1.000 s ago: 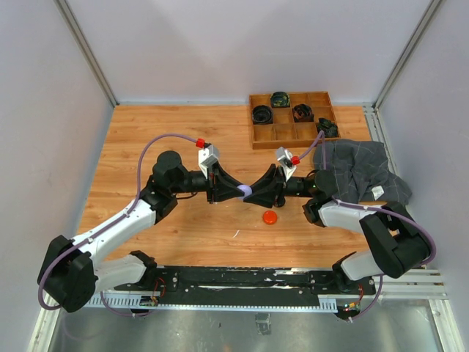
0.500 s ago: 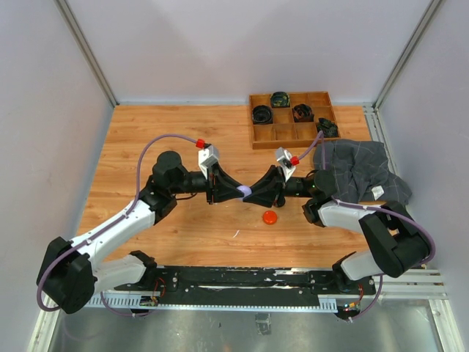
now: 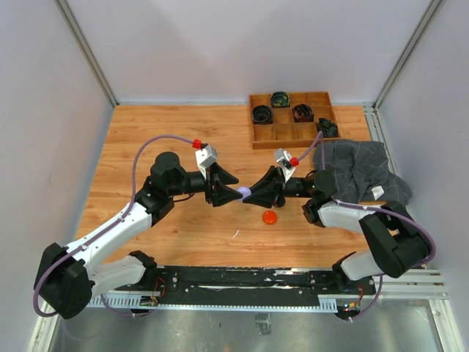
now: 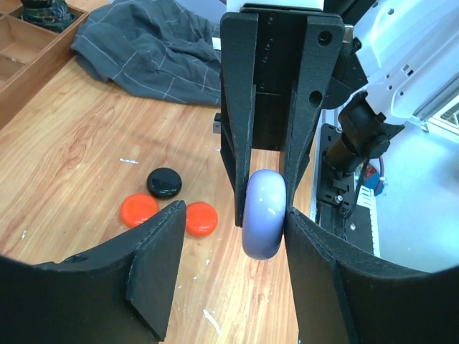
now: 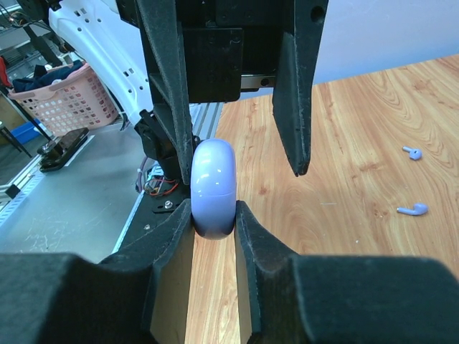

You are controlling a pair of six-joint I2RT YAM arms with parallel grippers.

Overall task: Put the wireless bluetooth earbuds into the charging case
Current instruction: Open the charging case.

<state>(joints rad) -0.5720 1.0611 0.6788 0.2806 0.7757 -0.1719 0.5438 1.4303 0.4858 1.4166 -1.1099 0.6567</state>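
- top view: the left pincer (image 3: 231,189) had spread its fingers and drawn back a little from the lilac charging case (image 3: 245,192). half a second before, both pincers had met on it. now the right pincer (image 3: 253,195) alone gripped the case, clear above the table (image 3: 146,132). an orange-red disc (image 3: 270,217) lay on the wood just below that pincer's tips, on the near side.
- left wrist view: the left pincer's own fingers stood wide. the case hung between them, close against one pad; whether it touched, i could not tell. the right pincer's fingers pinched the case edge-on from the far side. around the tip of the left pincer's other finger, two orange-red discs (image 4: 201,218) and a black disc (image 4: 164,182) lay close together, with a grey cloth (image 4: 150,50) beyond.
- right wrist view: the right pincer's fingers were closed on the lower half of the case. opposite, the left pincer's fingers stood apart, one just beside the case and one clear of it. two lilac earbuds (image 5: 412,210) lay on the wood beyond the pincer, towards the picture's right, well apart from the case.
- reading: the handover looked complete. no opening showed on the case, so it probably needed opening before any earbud went in, and the freed left pincer seemed the one to do that.
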